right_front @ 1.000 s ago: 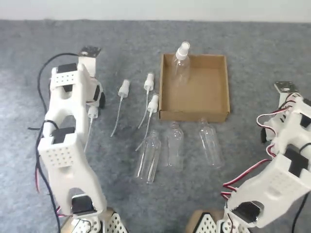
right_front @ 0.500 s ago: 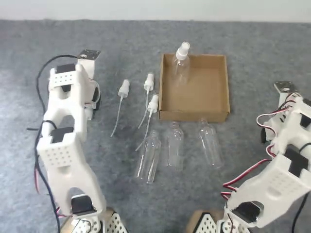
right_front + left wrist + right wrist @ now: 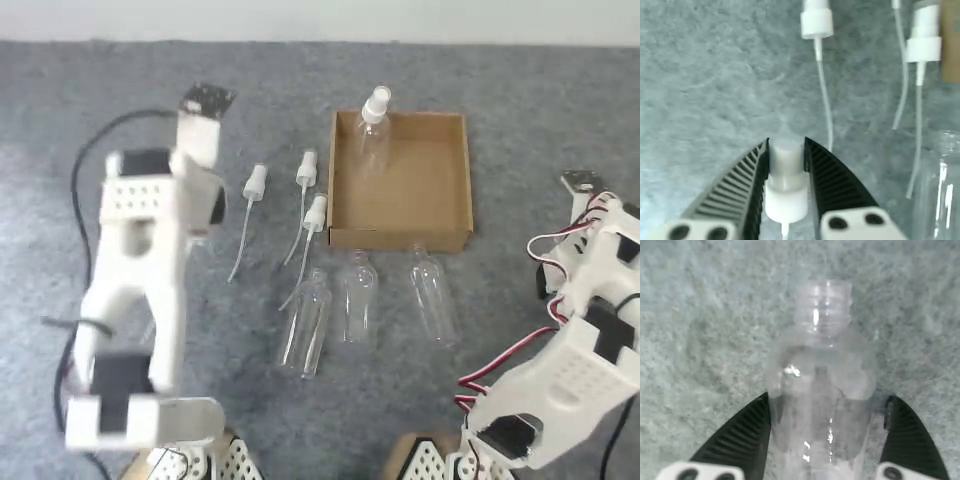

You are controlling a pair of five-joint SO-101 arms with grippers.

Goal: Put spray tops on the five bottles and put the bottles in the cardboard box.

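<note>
My left jaws are clamped on a spray top [image 3: 785, 180]. My right jaws stand wide, one on each side of an uncapped bottle [image 3: 821, 390]. The cardboard box [image 3: 455, 200] sits at 12 o'clock on the bench [image 3: 540, 90], with one capped bottle [image 3: 372, 140] inside. Three open bottles [image 3: 358, 300] lie at the box's 6 o'clock.

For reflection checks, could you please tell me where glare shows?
Right wrist view: glints on the clear plastic bottle at the right hand. High view: faint highlights on three clear bottles by the brown cardboard box. Left wrist view: no glare on the left hand's white spray top.
</note>
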